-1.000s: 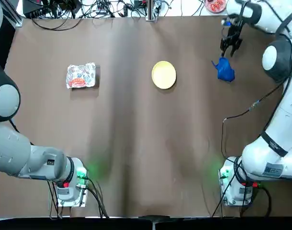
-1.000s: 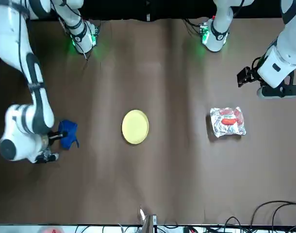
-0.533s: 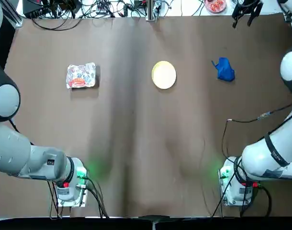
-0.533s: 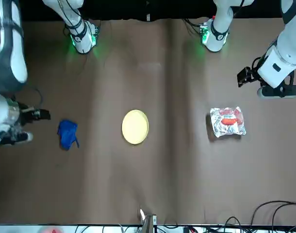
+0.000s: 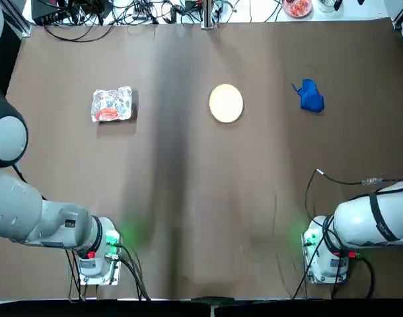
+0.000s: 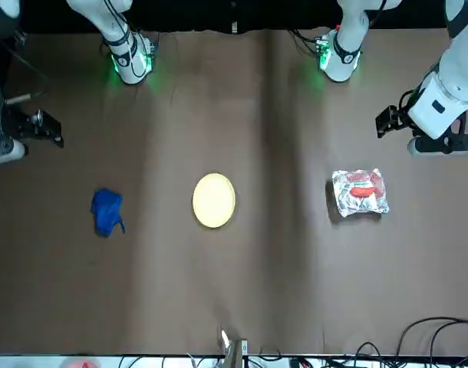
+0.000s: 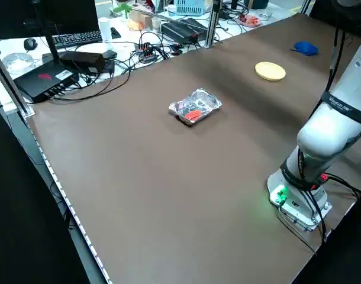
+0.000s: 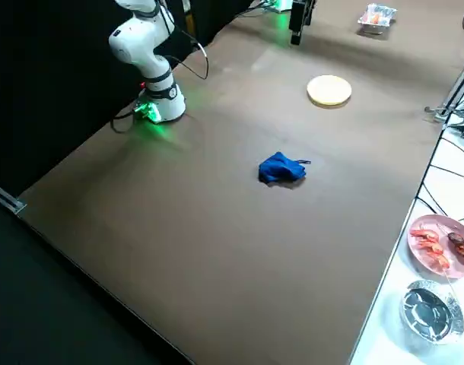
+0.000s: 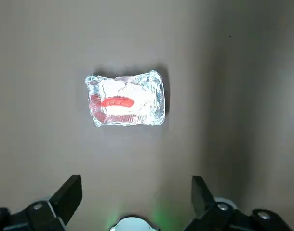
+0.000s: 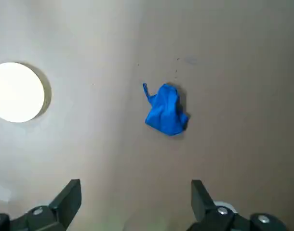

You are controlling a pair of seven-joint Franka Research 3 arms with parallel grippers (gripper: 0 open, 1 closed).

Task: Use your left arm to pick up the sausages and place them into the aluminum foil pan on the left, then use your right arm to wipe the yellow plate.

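Sausage [image 9: 116, 102]: red-orange piece lying in the aluminum foil pan [image 9: 125, 98], which sits on the table's left side, at nine o'clock from the yellow plate [image 5: 226, 103].
Left gripper [image 9: 135, 198]: raised above the pan, fingers spread wide, holding nothing.
Right gripper [image 10: 135, 199]: high above the right side, fingers spread apart, empty.
Blue cloth [image 10: 165, 109]: crumpled lump on the brown table [image 5: 201, 198], at three o'clock from the plate, well apart from it.
Yellow plate: bare, near the table's middle.

the sausages [image 7: 193, 115] lie inside the aluminum foil pan [image 7: 195, 106], well apart from the yellow plate [image 7: 270, 71].
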